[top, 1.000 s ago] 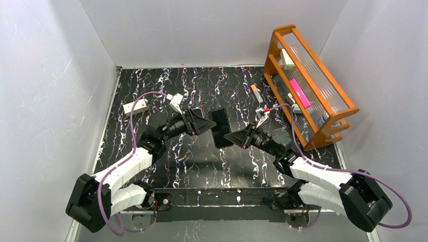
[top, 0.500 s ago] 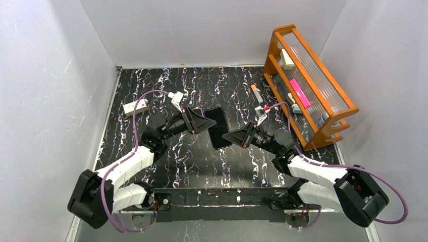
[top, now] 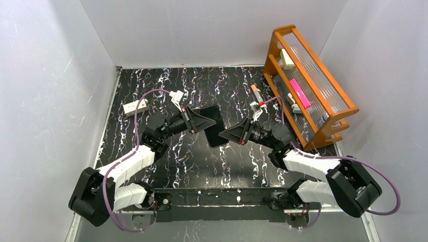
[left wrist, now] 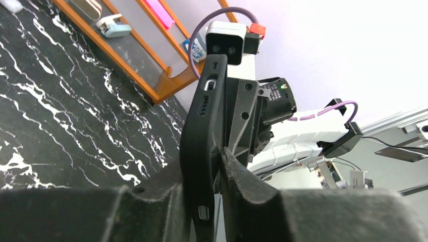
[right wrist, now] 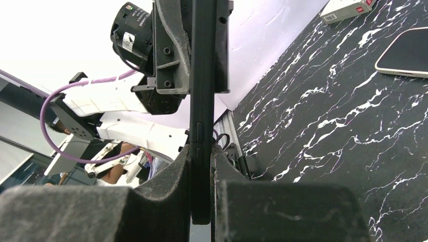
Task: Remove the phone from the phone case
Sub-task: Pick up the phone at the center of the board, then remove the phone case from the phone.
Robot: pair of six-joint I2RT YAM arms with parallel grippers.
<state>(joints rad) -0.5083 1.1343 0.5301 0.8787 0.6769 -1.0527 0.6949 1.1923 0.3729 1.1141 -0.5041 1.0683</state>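
Phone case (top: 217, 118) (black, rubbery, phone inside) hung flat above the middle of the black marbled table (top: 202, 80). Left gripper (top: 206, 123) pinched its edge from 9 o'clock, fingers pressed against it, while right gripper (top: 224, 135) clamped the opposite edge from 3 o'clock.
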